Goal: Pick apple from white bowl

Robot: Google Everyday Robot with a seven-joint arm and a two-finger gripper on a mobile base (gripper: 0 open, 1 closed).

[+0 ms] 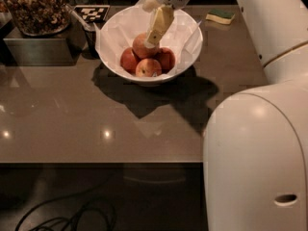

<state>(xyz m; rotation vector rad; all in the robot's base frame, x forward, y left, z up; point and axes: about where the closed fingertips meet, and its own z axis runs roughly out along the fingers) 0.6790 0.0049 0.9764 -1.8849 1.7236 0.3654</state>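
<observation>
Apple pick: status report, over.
Gripper in the white bowl, tip at the apple. Apple sits atop three redder apples, not lifted. Nothing seen blocking.

The bowl (pixel 190 57) sits upper centre on the table (pixel 72 114). The apple (pixel 139 50) lies atop three other apples (pixel 148 68) inside it, with the gripper (pixel 153 41) at its upper right. A snack tray (pixel 33 8) stands upper left, a sponge (pixel 220 16) upper right.
</observation>
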